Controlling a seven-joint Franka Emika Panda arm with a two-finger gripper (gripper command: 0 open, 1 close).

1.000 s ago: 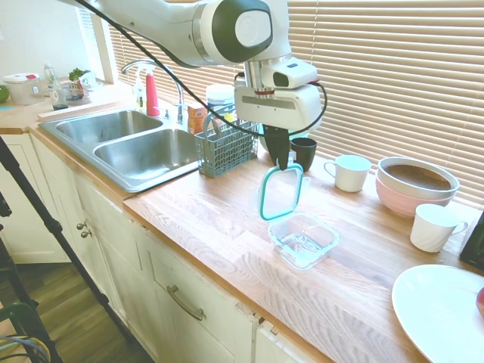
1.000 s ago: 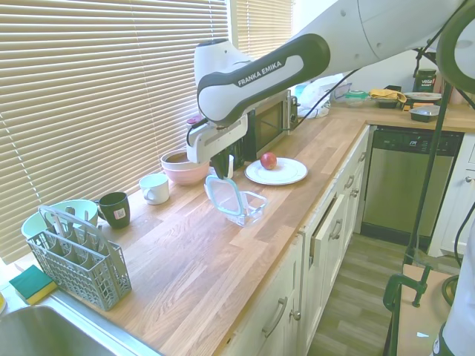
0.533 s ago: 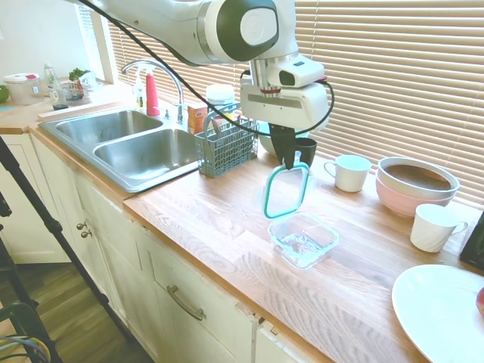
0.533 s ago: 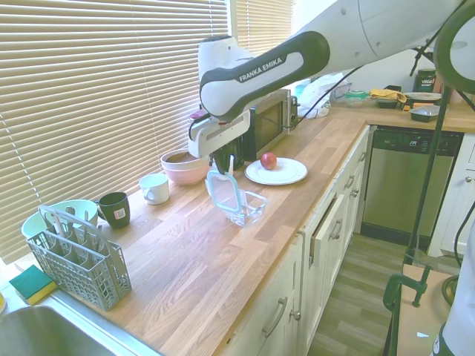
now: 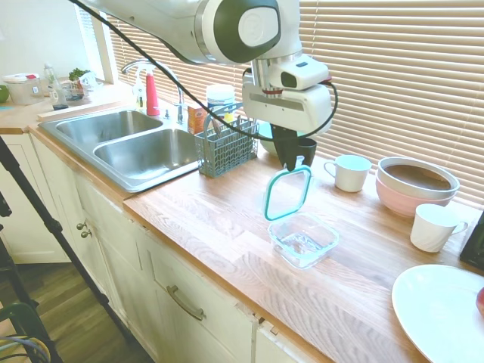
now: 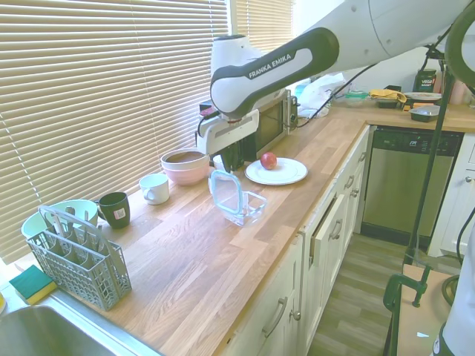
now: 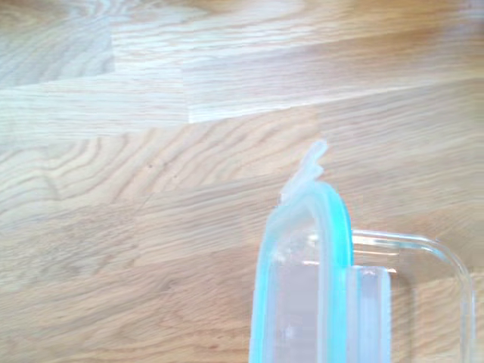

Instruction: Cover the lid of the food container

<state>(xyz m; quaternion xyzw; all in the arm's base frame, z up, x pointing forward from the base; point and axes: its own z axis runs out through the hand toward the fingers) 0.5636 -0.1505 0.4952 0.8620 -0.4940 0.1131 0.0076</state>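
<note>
You see the gripper (image 5: 293, 161) hanging just above centre in the first exterior view, its dark jaws pinching the top edge of the lid (image 5: 287, 193). The lid hangs on edge, nearly upright and slightly tilted, its teal rim clear against the wooden counter (image 5: 219, 215). Its lower edge sits just above the food container (image 5: 303, 240), which rests open on the counter right of centre and a little below the middle of that frame. Whether the lid's bottom corner touches the container's near rim, you cannot tell from here.

In the second exterior view the same gripper (image 6: 226, 162) shows at centre, holding the lid (image 6: 225, 194) over the left side of the container (image 6: 249, 208).

The wrist view shows the lid (image 7: 302, 295) rising from the bottom edge, a clear snap tab at its top, with a corner of the container (image 7: 446, 261) behind it at lower right and wood grain filling the rest.

Around the task things in the first exterior view: a grey cutlery basket (image 5: 225, 147) left of the gripper, a dark mug (image 5: 305, 151) directly behind it, a white mug (image 5: 350, 172) to its right, a pink bowl (image 5: 414, 193) stacked under another bowl farther right, a second white mug (image 5: 434, 227) near the right edge, and a white plate (image 5: 439, 310) in the lower right corner. The double sink (image 5: 128, 144) fills the left middle.
</note>
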